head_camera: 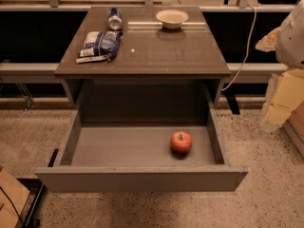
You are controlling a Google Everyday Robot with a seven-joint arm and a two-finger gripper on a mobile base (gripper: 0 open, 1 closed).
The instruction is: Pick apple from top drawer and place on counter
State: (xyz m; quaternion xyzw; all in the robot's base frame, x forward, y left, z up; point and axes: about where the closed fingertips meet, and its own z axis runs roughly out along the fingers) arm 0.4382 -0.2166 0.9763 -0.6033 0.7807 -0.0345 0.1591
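Note:
The top drawer (142, 179) is pulled wide open below the counter (156, 51). The red apple (181, 141) with a yellowish patch and short stem sits on the drawer floor, right of centre and close to the front panel. My arm's white body (290, 37) is at the far right edge of the view. The pale gripper (279, 106) hangs below it, off to the right of the cabinet. It is well apart from the apple and higher than the drawer, with nothing seen in it.
On the counter are a pale shallow bowl (172, 18) at the back, a can lying on its side (114, 19) at the back left, and a blue-and-white snack bag (99, 45) on the left. A white cable (244, 46) hangs at the right. A cardboard box (9, 198) stands at the lower left.

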